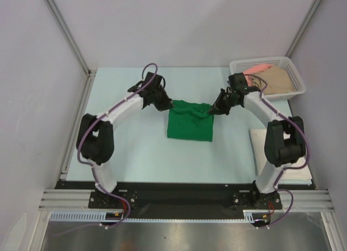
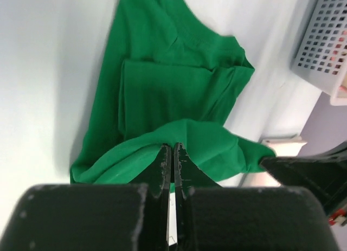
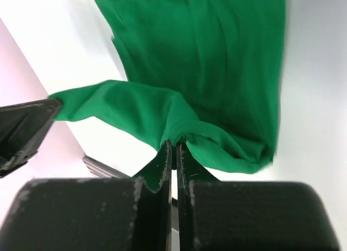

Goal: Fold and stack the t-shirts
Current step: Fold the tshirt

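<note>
The green shirt (image 1: 190, 122) lies in the middle of the bench (image 1: 130, 148), partly folded, with its far edge raised. The left tool (image 1: 170, 106) is pressed together on that edge's left end, and the right tool (image 1: 212, 110) pinches the right end the same way. Each bites only a thin lip of cloth. If one arm leads the other, the edge could pull taut and slip free, or the fold could land skewed. Dragging low could bunch the layers beneath.
</note>
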